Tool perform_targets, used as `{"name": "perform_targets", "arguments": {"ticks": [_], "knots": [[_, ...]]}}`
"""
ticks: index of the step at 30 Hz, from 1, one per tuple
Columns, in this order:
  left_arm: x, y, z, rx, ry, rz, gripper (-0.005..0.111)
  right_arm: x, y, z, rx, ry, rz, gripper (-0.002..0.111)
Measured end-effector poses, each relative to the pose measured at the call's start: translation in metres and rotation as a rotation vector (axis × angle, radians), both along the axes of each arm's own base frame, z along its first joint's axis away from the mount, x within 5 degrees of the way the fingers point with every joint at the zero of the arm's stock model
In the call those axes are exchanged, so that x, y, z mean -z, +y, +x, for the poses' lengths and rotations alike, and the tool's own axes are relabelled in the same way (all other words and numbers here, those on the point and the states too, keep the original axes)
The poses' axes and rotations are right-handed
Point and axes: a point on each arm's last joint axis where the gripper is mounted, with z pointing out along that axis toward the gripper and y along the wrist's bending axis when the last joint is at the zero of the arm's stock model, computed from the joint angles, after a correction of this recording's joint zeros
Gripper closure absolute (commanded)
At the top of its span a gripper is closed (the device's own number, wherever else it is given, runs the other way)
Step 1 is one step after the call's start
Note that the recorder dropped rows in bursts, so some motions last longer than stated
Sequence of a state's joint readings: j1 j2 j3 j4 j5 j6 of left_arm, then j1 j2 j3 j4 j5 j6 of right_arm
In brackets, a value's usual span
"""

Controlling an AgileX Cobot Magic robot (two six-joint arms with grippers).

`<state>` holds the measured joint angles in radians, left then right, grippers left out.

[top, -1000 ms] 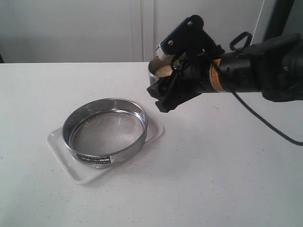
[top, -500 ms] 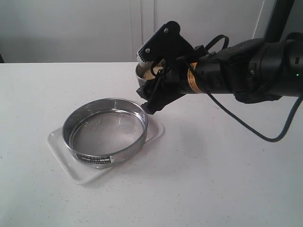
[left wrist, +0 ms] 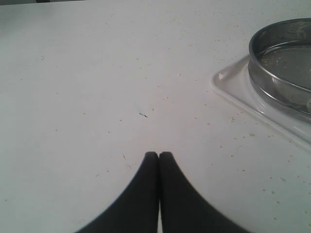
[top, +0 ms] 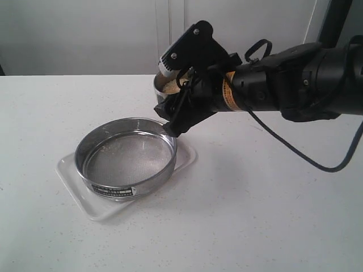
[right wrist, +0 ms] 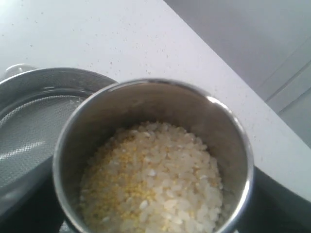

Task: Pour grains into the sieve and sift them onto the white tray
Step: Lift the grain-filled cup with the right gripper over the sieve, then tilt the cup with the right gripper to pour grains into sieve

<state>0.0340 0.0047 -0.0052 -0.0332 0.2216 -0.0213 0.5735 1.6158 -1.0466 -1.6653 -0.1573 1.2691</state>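
Observation:
The sieve (top: pixel 126 156), a wide steel ring with a black label plate (top: pixel 113 191), rests on the white tray (top: pixel 72 173). Its mesh shows only faint pale specks. My right gripper (top: pixel 177 93) is shut on a small steel cup (top: pixel 161 86), held in the air just beyond the sieve's far right rim. The cup (right wrist: pixel 233 131) is roughly half full of grains (right wrist: pixel 155 179), off-white mixed with fine yellow, and the sieve (right wrist: pixel 29 121) lies below it. My left gripper (left wrist: pixel 159 156) is shut and empty, low over the table, away from the tray (left wrist: pixel 233 87) and sieve (left wrist: pixel 282 63).
White tabletop (top: pixel 255 215) with tiny stray specks scattered around the tray (left wrist: pixel 228 116). A pale wall stands behind the table's far edge (top: pixel 85 75). The right arm's black cable (top: pixel 295 153) hangs over the table on the right.
The right arm has carried the cup leftward, from behind the tray's right end to just over the sieve's far right rim. Sieve and tray have not moved.

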Motion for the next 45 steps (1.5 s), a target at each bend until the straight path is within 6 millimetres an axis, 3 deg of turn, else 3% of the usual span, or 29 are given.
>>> {"name": "perform_targets", "arguments": {"ticks": [4, 7, 10, 13, 21, 33, 45], "knots": [[0.000, 0.000, 0.000, 0.000, 0.000, 0.000, 0.107, -0.002, 0.011, -0.006, -0.027, -0.090, -0.055, 0.108], [0.000, 0.000, 0.000, 0.000, 0.000, 0.000, 0.107, -0.002, 0.018, -0.011, -0.031, -0.176, -0.211, 0.108], [0.000, 0.000, 0.000, 0.000, 0.000, 0.000, 0.107, -0.005, 0.024, -0.005, 0.026, -0.203, -0.359, 0.108], [0.000, 0.000, 0.000, 0.000, 0.000, 0.000, 0.107, -0.011, 0.039, -0.004, 0.007, -0.241, -0.394, 0.108], [0.000, 0.000, 0.000, 0.000, 0.000, 0.000, 0.107, 0.009, 0.052, 0.006, -0.070, -0.276, -0.534, 0.108], [0.000, 0.000, 0.000, 0.000, 0.000, 0.000, 0.107, 0.020, 0.069, 0.019, -0.107, -0.298, -0.589, 0.108], [0.000, 0.000, 0.000, 0.000, 0.000, 0.000, 0.107, 0.049, 0.078, 0.031, -0.180, -0.313, -0.732, 0.108]]}}
